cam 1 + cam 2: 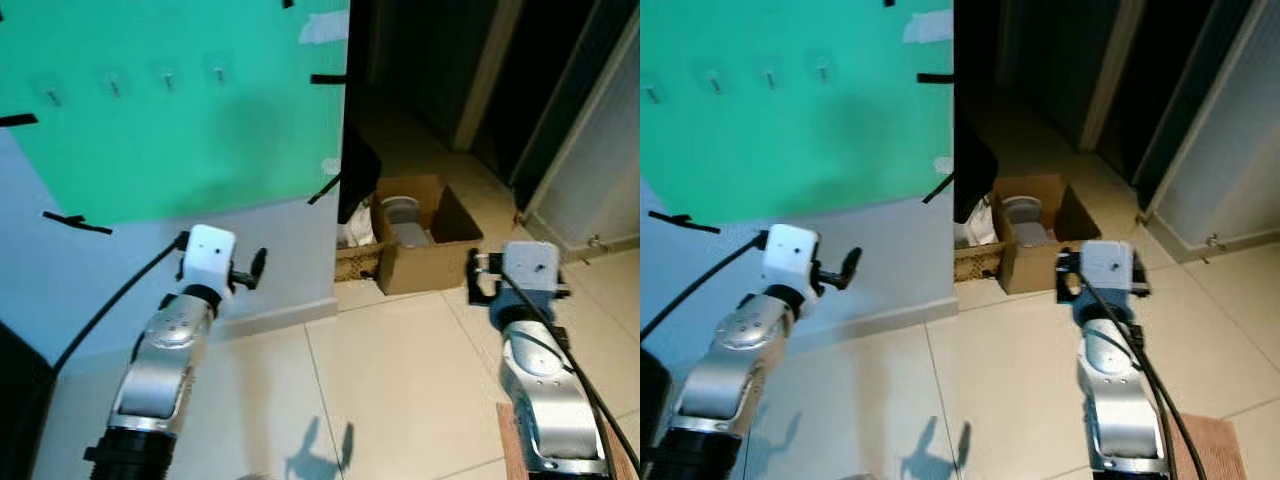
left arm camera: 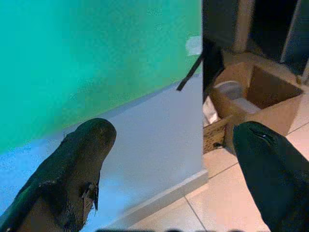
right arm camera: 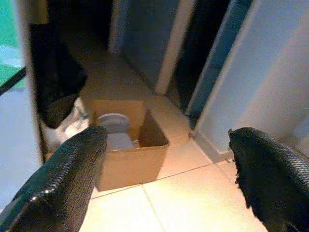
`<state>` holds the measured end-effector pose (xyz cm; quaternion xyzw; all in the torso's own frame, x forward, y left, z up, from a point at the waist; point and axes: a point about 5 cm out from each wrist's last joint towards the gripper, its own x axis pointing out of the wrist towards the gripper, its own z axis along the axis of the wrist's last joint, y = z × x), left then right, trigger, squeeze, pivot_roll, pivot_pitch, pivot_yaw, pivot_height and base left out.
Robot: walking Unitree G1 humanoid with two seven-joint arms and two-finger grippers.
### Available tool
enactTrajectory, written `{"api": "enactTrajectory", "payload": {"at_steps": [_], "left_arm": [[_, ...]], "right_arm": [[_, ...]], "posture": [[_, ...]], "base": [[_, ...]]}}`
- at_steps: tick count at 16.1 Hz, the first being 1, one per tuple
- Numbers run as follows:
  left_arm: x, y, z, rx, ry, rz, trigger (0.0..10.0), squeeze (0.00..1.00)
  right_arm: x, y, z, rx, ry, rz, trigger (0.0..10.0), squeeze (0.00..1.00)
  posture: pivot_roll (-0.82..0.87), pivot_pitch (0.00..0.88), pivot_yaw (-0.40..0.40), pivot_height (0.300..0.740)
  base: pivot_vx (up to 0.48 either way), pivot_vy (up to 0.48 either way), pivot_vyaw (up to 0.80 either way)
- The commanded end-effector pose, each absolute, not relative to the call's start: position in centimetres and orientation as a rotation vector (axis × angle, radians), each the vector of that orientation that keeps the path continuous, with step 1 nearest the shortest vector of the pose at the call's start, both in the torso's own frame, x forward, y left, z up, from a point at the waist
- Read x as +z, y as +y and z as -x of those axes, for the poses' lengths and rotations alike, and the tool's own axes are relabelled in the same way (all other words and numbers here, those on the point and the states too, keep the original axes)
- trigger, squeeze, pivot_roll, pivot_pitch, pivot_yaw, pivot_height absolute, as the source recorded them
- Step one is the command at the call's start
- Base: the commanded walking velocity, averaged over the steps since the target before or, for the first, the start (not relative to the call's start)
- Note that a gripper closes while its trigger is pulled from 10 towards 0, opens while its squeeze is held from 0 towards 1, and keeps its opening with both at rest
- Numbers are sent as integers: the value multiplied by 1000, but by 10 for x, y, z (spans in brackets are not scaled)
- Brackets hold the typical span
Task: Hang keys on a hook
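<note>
From the head camera I see a green sheet (image 1: 180, 110) taped to the pale wall, and along its upper part a row of four small clear hooks (image 1: 167, 79), each bare; I cannot make out any keys here. My left arm is raised toward the wall below the sheet, its white wrist block in front of the grey lower wall; my right arm reaches over the tiled floor (image 1: 400, 370), to the right of the sheet, toward an open cardboard box (image 1: 425, 235) with a grey container inside it, standing beyond the wall's edge. In the left wrist view, the left gripper (image 2: 169, 169) is spread wide, both black fingers apart with nothing between them, pointing at the wall just under the sheet's lower edge. In the right wrist view, the right gripper (image 3: 169, 174) is likewise wide apart and holds nothing, aimed at the box, which sits beside a dark bag and a doorway.
</note>
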<state>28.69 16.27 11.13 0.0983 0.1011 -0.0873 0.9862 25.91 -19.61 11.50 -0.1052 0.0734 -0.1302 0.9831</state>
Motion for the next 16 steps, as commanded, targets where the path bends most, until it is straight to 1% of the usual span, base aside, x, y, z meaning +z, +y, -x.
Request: {"api": "enactTrajectory", "payload": {"at_steps": [1, 3, 4, 7, 16], "left_arm": [[117, 163, -290, -176, 183, -199, 10000, 0], [117, 163, -291, -174, 182, -193, 10000, 0], [116, 162, -292, -175, 184, -187, 10000, 0], [116, 161, -292, -182, 190, -182, 10000, 0], [118, 165, -292, -173, 182, -187, 10000, 0]], "right_arm": [[113, -195, -260, -264, 168, 185, 10000, 1000], [113, -195, -261, -257, 167, 182, 10000, 1000], [115, -194, -263, -244, 152, 177, 10000, 1000], [116, -190, -265, -220, 152, 193, 10000, 1000], [115, -189, -267, -221, 156, 168, 10000, 1000]], "posture": [[-126, 0, 12, 740], [-128, 0, 11, 740], [-136, 0, 14, 740], [-140, 0, 18, 740], [-126, 0, 12, 740]], "base": [[259, 0, 0], [270, 0, 0], [277, 0, 644], [277, 0, 800], [309, 0, 800]]}}
